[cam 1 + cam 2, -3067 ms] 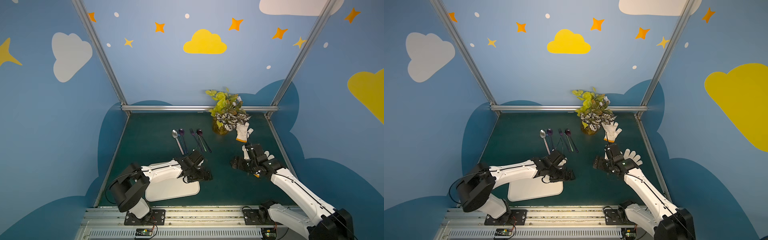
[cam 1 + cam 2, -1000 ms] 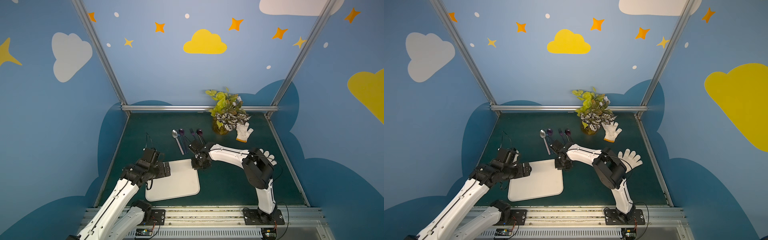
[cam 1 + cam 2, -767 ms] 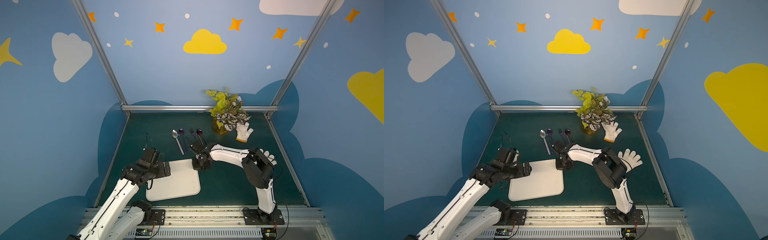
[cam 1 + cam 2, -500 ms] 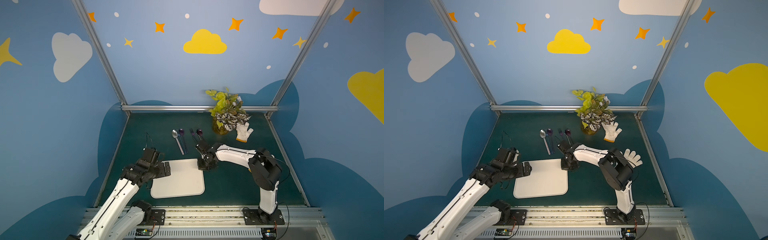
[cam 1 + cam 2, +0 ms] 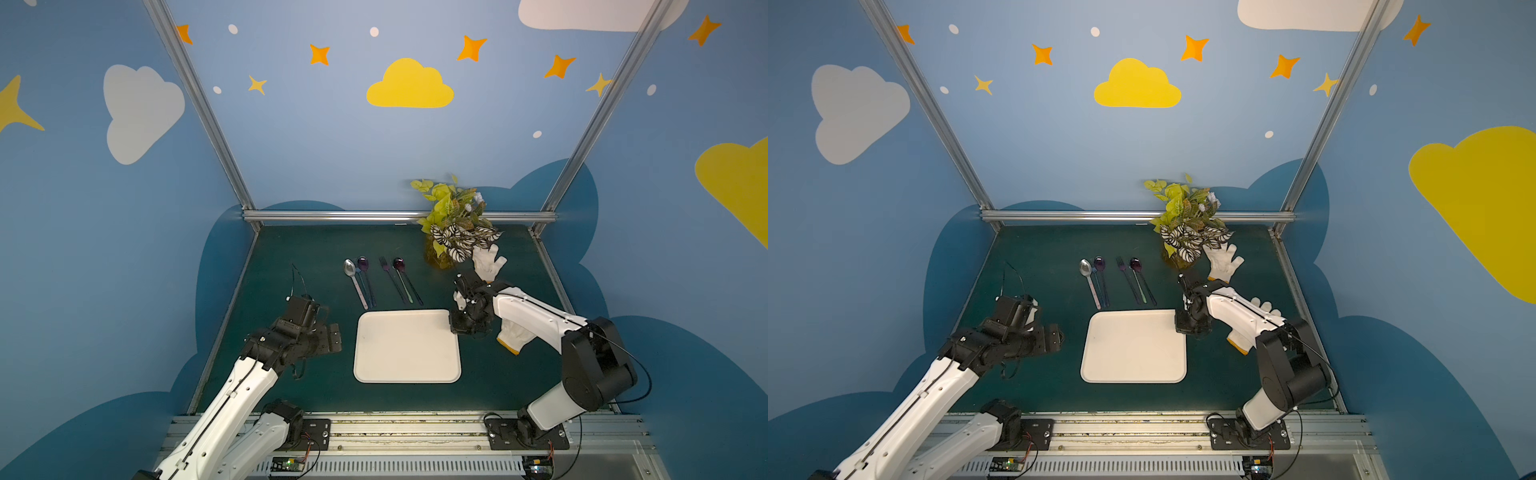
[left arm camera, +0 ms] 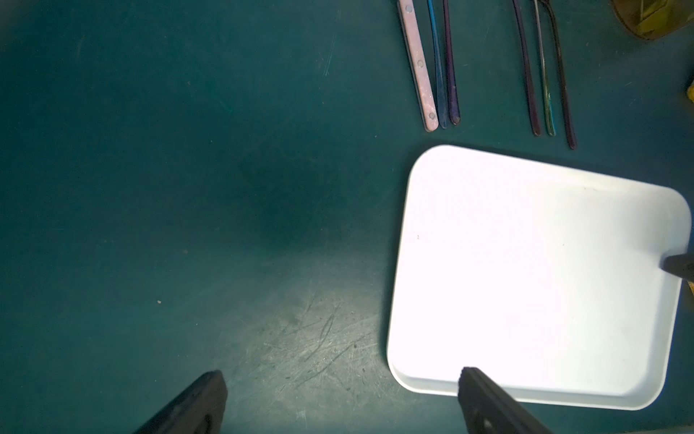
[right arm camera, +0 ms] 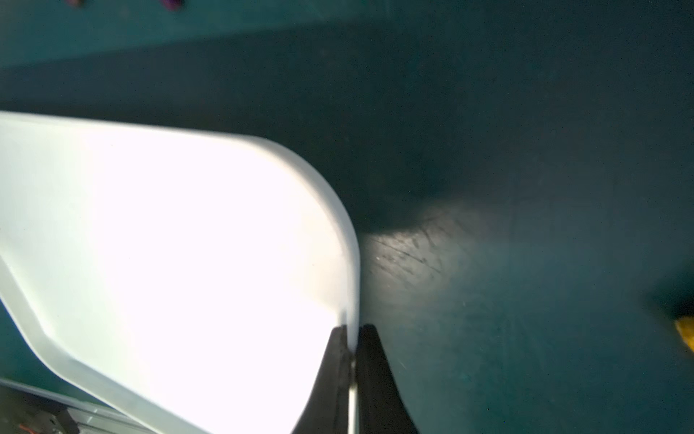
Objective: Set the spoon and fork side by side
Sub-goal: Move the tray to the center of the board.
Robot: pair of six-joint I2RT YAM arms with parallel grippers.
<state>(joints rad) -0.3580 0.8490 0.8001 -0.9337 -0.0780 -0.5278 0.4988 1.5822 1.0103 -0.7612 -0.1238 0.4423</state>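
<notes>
Look, your white tray (image 5: 407, 353) has slid toward the right side since a moment ago. It now sits straight in the middle of the green table (image 5: 291, 257). Your right gripper (image 5: 457, 328) went along with it. It is pinched tight on the tray's right rim, close to the far corner. In the right wrist view you can see the thin rim squeezed between the two black fingers (image 7: 370, 360).

Your left gripper (image 5: 332, 338) has stayed where it was. It hangs above the table near the tray's left edge. Its fingers are spread wide and hold nothing.

The fork (image 5: 390, 279) and the purple spoon (image 5: 398, 264) lie flat on the table, just past the tray's far edge. They are side by side, with their heads pointing to the back wall. Their handle ends come near the tray but do not touch it.

A little to the left lies a silver spoon (image 5: 349, 268) with a pink handle. It is close beside a second purple spoon (image 5: 363, 263). More thin handles lie in each group, but they are too thin to name.

One white glove (image 5: 488, 262) lies next to the plant (image 5: 453, 224) in the far right corner. A second glove (image 5: 513, 338) peeks out from under your right arm.
</notes>
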